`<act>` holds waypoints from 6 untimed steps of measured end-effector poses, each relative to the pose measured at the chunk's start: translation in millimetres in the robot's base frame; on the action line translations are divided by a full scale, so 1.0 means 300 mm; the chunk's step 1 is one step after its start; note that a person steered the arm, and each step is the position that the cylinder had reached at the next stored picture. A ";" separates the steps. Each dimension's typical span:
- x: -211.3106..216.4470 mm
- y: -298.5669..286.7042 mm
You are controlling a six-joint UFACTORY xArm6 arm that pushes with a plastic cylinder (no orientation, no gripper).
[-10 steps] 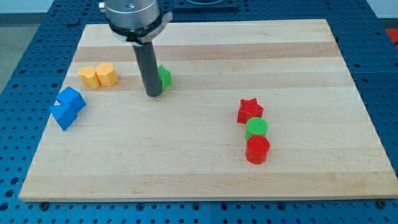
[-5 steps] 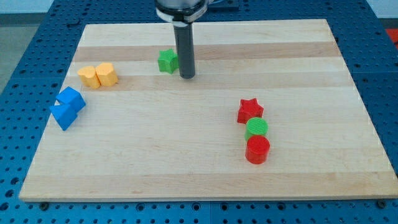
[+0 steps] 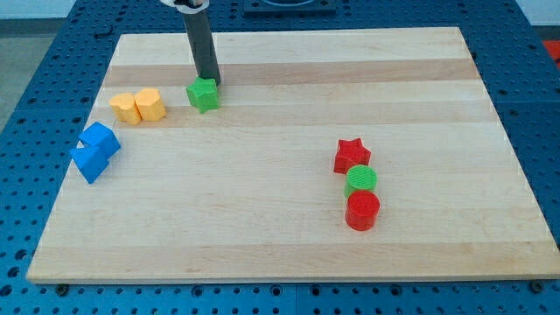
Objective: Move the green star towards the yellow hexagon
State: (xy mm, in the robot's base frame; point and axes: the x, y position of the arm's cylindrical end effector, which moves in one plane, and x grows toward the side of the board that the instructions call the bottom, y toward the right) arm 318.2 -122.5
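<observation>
Green star (image 3: 203,94) on surface (image 3: 280,236), near yellow hexagon (image 3: 150,104) on view's left; my tip (image 3: 210,83) touching star's upper-right edge; no pincer fitted, state not applicable; risk judged: off-centre push spinning star past tip.
</observation>
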 end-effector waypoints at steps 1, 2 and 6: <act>0.061 0.097; 0.104 0.141; 0.204 0.018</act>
